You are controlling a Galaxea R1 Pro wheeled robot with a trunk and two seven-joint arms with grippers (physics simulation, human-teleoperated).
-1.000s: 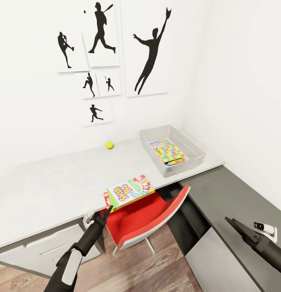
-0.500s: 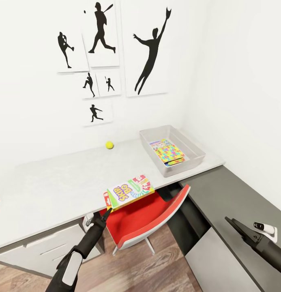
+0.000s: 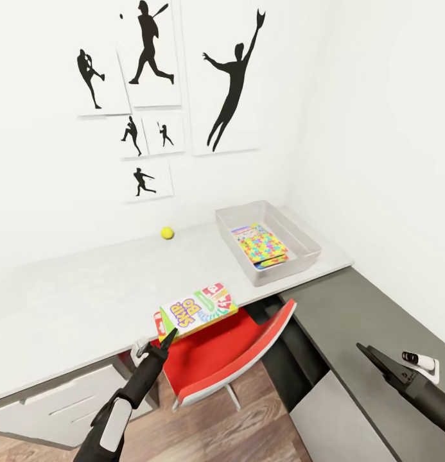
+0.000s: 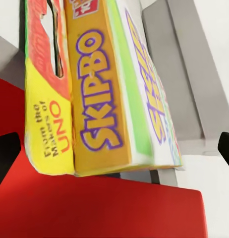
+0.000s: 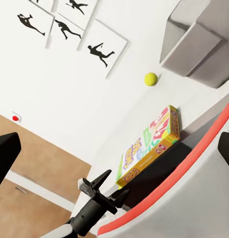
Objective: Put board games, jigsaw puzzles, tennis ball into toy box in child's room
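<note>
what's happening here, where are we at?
The left end effector reaches at the near corner of the yellow Skip-Bo board game box, which overhangs the light-grey desk above the red chair. The grey toy box already holds colourful jigsaw squares. The small yellow-green tennis ball sits on the desk.

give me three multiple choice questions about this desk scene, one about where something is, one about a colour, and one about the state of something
1. Where is the tennis ball?
A. in the toy box
B. on the table near the wall
C. on the chair

2. What colour is the chair seat?
A. red
B. blue
C. black

3. How does the Skip-Bo game box sit?
A. inside the toy box
B. flat in the middle of the table
C. at the table edge, jutting over the chair

Answers: B, the ball lies apart from the toy box; A, the seat is bright red; C, its front end overhangs by the left gripper.
</note>
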